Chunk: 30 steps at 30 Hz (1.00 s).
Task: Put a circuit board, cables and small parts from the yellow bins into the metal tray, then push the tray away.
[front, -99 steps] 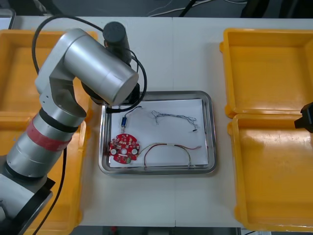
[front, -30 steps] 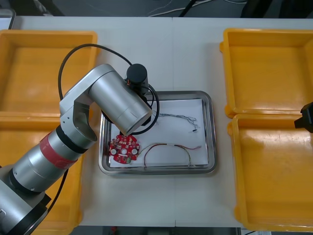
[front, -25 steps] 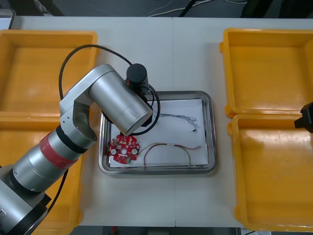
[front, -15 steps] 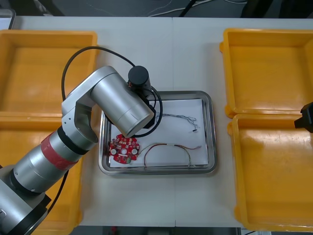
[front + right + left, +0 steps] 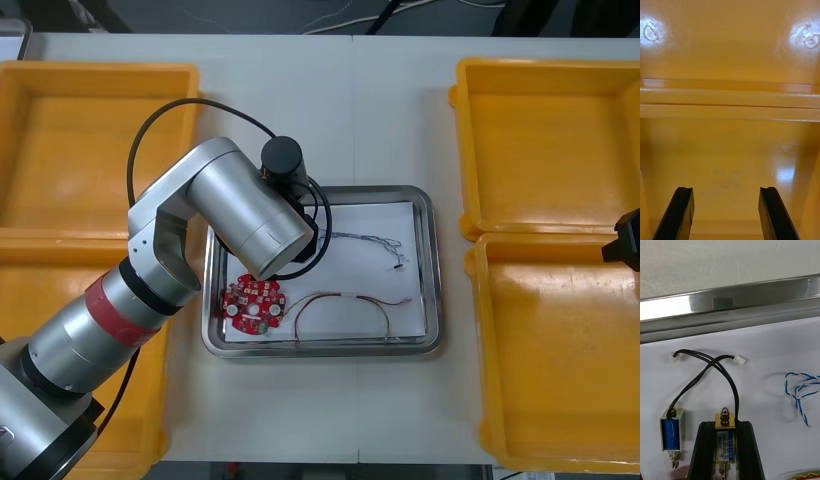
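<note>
Part: small metal part (image 5: 725,444), box-shaped with a brass nut on top, over the white inside of the metal tray (image 5: 432,270), around 10 o'clock from tray centre.
Grasp: left gripper (image 5: 725,424) clamped on the part's two flat sides.
Handling: probably rigid, dense for its bulk, with smooth faces. Take it by the frame sides, never by the lead or spring end.
Lead: thin black cables (image 5: 720,369) cross. A tug may drag the second small metal part (image 5: 671,427) just beside it.
Tray contents: circuit board (image 5: 254,305) at 8 o'clock; red and yellow cable (image 5: 345,300) at 6; blue and white cable (image 5: 365,240) at 1.
Right gripper (image 5: 725,195): fingers spread, empty, over a yellow bin (image 5: 730,150) at the table's 3 o'clock.
</note>
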{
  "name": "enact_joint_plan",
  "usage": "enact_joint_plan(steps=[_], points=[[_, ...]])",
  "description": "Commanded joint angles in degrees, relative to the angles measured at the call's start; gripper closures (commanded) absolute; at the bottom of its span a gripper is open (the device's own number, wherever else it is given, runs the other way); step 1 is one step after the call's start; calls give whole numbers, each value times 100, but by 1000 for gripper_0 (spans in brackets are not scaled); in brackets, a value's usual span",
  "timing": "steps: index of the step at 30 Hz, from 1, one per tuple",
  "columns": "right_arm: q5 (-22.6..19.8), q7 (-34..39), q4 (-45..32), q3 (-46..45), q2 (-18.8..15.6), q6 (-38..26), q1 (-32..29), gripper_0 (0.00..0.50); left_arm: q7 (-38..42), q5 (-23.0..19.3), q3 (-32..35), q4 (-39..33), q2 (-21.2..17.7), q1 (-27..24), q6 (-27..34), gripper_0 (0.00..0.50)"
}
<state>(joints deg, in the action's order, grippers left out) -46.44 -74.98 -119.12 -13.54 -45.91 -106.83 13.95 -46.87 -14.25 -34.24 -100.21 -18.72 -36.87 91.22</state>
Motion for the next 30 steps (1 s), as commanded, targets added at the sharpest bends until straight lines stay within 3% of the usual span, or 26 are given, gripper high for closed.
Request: enact_joint_plan(steps=[1, 18, 19, 21, 30], points=[[38, -87, -32, -158, 64, 40, 134, 0, 205, 62, -180, 71, -140, 66, -184, 500], [38, -87, -32, -158, 64, 40, 134, 0, 196, 62, -188, 80, -149, 83, -166, 500], [38, -87, -32, -158, 64, 40, 134, 0, 196, 62, -188, 80, -149, 83, -166, 490], [38, -87, -32, -158, 64, 40, 134, 0, 196, 62, -188, 80, -149, 83, -166, 409], [38, -87, -32, -158, 64, 40, 134, 0, 205, 71, -188, 80, -167, 83, -166, 239]])
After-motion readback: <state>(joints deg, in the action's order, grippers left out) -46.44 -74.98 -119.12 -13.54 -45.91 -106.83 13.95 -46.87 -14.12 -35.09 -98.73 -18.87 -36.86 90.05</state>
